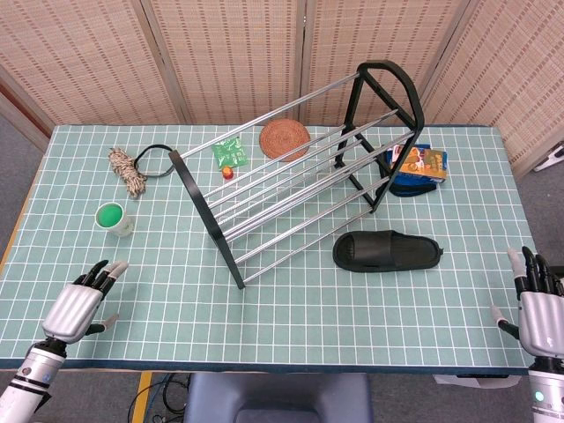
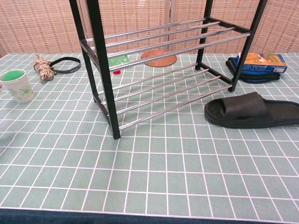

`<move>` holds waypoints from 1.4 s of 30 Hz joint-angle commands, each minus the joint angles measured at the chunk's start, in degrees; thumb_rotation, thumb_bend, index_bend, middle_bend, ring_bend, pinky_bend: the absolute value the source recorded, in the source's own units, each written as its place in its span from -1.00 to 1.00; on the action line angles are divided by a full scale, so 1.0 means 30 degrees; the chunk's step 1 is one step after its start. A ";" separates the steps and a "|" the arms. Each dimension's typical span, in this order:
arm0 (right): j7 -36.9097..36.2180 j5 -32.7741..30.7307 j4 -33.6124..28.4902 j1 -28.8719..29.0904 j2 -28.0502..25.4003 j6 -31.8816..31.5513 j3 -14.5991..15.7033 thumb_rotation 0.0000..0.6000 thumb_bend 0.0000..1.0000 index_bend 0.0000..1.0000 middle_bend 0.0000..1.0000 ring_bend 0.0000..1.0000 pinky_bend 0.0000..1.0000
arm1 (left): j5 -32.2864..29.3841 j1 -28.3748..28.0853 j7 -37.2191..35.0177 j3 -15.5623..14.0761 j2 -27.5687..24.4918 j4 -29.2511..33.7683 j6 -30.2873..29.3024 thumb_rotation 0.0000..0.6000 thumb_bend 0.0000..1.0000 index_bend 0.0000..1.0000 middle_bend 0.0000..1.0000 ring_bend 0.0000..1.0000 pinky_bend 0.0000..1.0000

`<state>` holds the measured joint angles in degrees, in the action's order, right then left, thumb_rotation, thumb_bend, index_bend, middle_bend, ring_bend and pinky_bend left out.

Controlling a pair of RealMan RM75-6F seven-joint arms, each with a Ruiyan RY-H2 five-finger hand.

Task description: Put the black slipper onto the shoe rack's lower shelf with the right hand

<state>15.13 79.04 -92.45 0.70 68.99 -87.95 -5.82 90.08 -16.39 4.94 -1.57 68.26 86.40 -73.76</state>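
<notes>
A black slipper (image 1: 386, 251) lies flat on the green checked table, just in front of the shoe rack's right end; the chest view shows the slipper (image 2: 252, 111) at the right. The black-framed shoe rack (image 1: 295, 167) with silver bars stands diagonally mid-table, and its lower shelf (image 2: 173, 95) holds nothing. My right hand (image 1: 539, 304) hovers at the table's front right corner, fingers apart, holding nothing, well right of the slipper. My left hand (image 1: 84, 300) hovers at the front left, fingers spread and empty. Neither hand shows in the chest view.
A white cup with green inside (image 1: 115, 218) stands at the left, a coiled rope and black cord (image 1: 132, 167) behind it. A green packet (image 1: 230, 155) and woven coaster (image 1: 284, 139) lie behind the rack. A blue-orange box (image 1: 419, 166) sits on a dark item at the back right.
</notes>
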 commanded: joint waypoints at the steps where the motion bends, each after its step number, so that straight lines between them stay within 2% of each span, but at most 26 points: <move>1: 0.0025 -0.0075 0.0022 0.0030 0.0005 0.0058 -0.0036 1.00 -0.65 -1.00 -1.00 -1.00 -0.67 | -0.0039 -0.0012 -0.0005 0.0001 -0.0001 -0.0015 0.0050 1.00 -0.48 -1.00 -0.77 -0.86 -0.41; 11: -0.0894 -0.0624 -0.0252 0.0567 -0.0662 0.1467 -0.0238 1.00 -0.65 -1.00 -1.00 -1.00 -0.67 | -0.0317 -0.0056 -0.0355 0.0182 -0.0065 -0.0153 0.0106 1.00 -0.48 -1.00 -0.77 -0.86 -0.41; 14: -0.1597 -0.1086 -0.1116 0.1144 -0.1799 0.3234 -0.0184 1.00 -0.65 -1.00 -1.00 -1.00 -0.70 | -0.0368 -0.0100 -0.0488 0.0214 -0.0088 -0.0160 0.0175 1.00 -0.48 -1.00 -0.77 -0.86 -0.41; 18: -0.1951 -0.1901 -0.1955 0.2202 -0.3310 0.5931 -0.0139 1.00 -0.66 -1.00 -1.00 -1.00 -0.99 | -0.0246 -0.0124 -0.0413 0.0201 -0.0033 -0.0134 0.0117 1.00 -0.48 -1.00 -0.77 -0.86 -0.41; 22: -0.2541 -0.3151 -0.2062 0.3571 -0.4491 0.8753 -0.0463 1.00 -0.67 -1.00 -1.00 -1.00 -1.00 | -0.0383 -0.0101 -0.0068 0.0173 0.0090 -0.0107 0.0220 1.00 -0.48 -1.00 -0.77 -0.86 -0.41; 27: -0.2372 -0.4490 -0.1240 0.5429 -0.5022 1.2105 -0.0593 1.00 -0.67 -1.00 -1.00 -1.00 -1.00 | -0.0613 0.0033 0.0338 0.0254 0.0165 -0.0017 0.0055 1.00 -0.48 -1.00 -0.77 -0.86 -0.41; 32: -0.2169 -0.5213 0.0403 0.7193 -0.4507 1.4595 -0.0648 1.00 -0.67 -1.00 -1.00 -1.00 -1.00 | -0.0838 0.0198 0.0612 0.0331 0.0169 0.0066 -0.0145 1.00 -0.48 -1.00 -0.77 -0.86 -0.42; 42: -0.5086 -0.3553 0.3656 0.9017 -0.3119 1.7146 -0.0698 1.00 -0.66 -1.00 -1.00 -1.00 -1.00 | -0.1139 0.0209 0.1003 0.0400 0.0284 0.0093 0.0035 1.00 -0.48 -1.00 -0.77 -0.86 -0.41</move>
<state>1.05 67.40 -82.50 26.79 58.81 -37.63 -7.95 86.72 -15.72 7.90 -0.38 69.07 86.70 -73.71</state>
